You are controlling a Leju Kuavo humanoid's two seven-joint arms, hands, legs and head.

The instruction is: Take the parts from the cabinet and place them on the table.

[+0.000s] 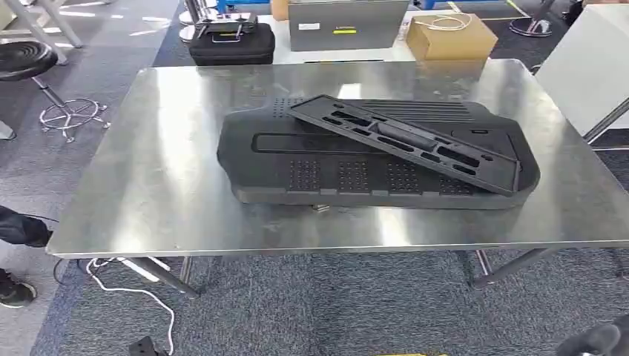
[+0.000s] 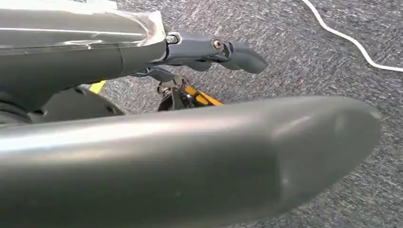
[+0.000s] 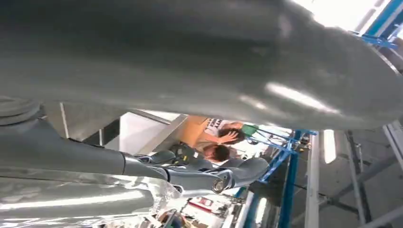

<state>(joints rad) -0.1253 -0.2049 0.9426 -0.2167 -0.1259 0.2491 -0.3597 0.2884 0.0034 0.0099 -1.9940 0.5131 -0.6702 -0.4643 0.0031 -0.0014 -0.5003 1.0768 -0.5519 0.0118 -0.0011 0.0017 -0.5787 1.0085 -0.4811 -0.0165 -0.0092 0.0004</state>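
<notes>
We look down on a steel bench (image 1: 148, 185) that already carries two black moulded plastic parts: a large perforated panel (image 1: 334, 167) lying flat across the middle, nearer the far edge and the right side, and a long slotted tray (image 1: 408, 141) resting at a slant on top of it. Both appear delivered, so we judge this share of the task done; the cabinet is out of frame, and whether more parts wait there we cannot tell. Our left hand (image 2: 209, 50) hangs over grey carpet (image 2: 309, 52), its fingers (image 2: 242, 57) extended and holding nothing. Our right hand (image 3: 204, 173) is likewise empty, fingers (image 3: 247, 168) loosely apart. Beyond the far edge sit a black case (image 1: 231, 43) and a cardboard box (image 1: 451, 35).
</notes>
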